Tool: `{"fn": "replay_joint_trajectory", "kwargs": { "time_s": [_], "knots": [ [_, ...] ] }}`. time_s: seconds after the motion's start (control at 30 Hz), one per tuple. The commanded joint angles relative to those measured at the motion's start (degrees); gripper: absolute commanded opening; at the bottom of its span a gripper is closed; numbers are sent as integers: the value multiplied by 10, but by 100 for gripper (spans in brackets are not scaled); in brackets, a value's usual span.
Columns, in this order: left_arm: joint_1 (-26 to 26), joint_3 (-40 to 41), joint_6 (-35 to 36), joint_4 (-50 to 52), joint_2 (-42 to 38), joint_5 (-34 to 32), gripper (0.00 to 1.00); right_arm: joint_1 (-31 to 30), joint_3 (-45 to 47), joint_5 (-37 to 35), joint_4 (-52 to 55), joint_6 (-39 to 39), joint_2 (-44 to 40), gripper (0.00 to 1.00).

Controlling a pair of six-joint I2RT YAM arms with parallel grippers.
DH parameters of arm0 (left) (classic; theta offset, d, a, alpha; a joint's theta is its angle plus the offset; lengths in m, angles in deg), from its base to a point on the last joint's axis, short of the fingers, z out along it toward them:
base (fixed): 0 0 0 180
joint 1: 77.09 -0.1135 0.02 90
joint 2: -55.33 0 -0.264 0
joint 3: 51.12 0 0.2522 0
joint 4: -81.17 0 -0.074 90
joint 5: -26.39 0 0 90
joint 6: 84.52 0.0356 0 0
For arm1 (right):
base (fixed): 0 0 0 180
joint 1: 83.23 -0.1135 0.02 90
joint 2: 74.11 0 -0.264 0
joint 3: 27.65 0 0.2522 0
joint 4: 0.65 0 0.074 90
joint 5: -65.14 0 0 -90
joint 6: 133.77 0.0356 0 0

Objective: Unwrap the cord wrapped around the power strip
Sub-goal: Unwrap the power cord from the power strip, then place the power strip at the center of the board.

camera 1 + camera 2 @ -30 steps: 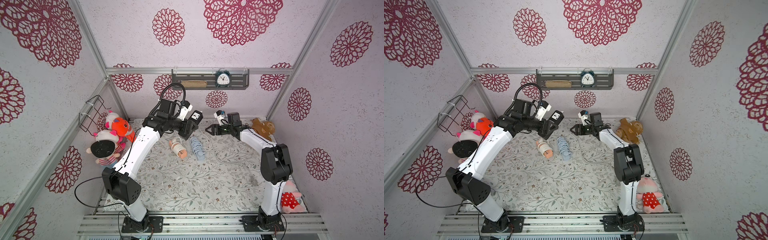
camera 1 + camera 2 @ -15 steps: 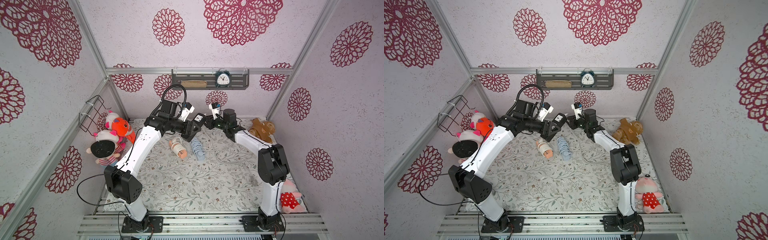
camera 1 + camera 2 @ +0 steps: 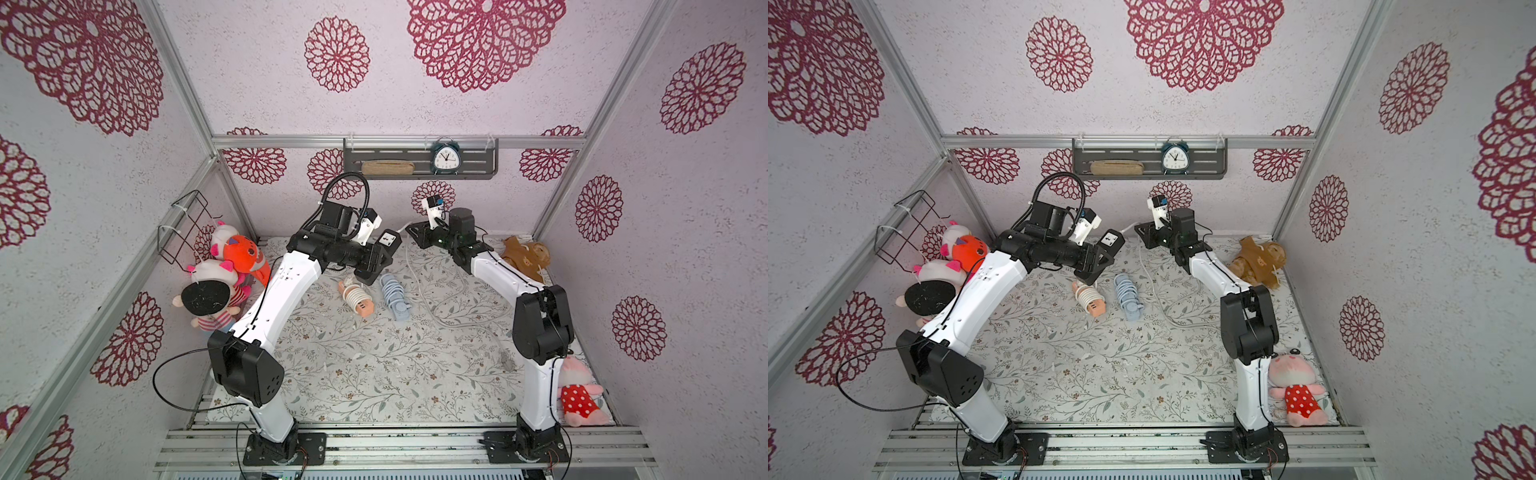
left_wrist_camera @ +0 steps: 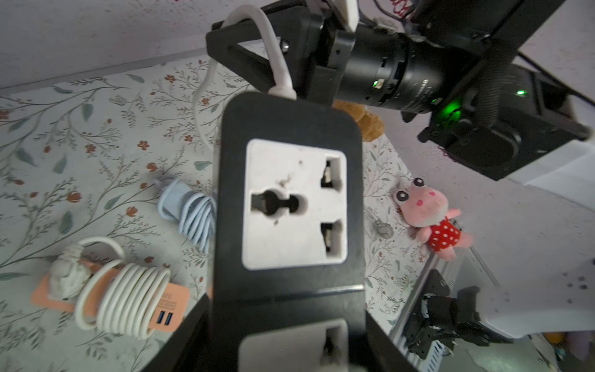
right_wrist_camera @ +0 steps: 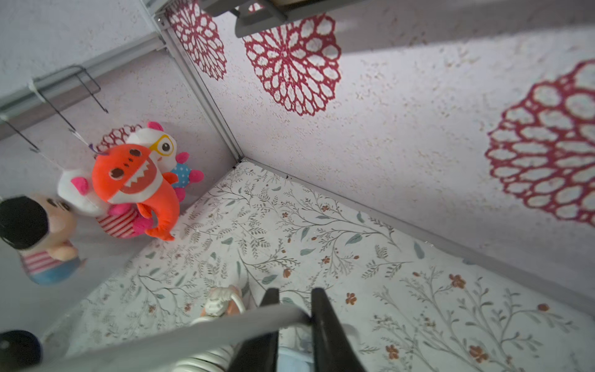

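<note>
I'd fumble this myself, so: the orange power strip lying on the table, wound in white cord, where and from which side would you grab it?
Probably the bare, blue-ported end of the orange power strip, pinched across its long edges from straight above. It lies flat on the table, the white cord coils over its middle, and the plug sits at the opposite end.

power strip [image 3: 390, 240] left of right pincer [image 3: 412, 233]

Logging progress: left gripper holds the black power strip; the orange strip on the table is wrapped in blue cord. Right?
No: the left wrist view shows white cord on the orange strip; the left gripper holds the black power strip.
</note>
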Motion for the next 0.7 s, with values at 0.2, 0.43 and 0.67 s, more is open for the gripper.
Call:
{"fn": "replay_joint_trajectory", "kwargs": {
  "time_s": [0.2, 0.43, 0.67],
  "knots": [
    [-22, -109, -1, -8, 108, -187, 0, 13, 13, -19, 129, -45, -42, 63],
    [-65, -152, -4, -36, 198, -283, 0, 15, 151, -88, 158, -65, -129, 63],
    [-110, -87, -19, -95, 192, -325, 0, 26, 238, -128, 183, -66, -173, 64]
  ]
}}
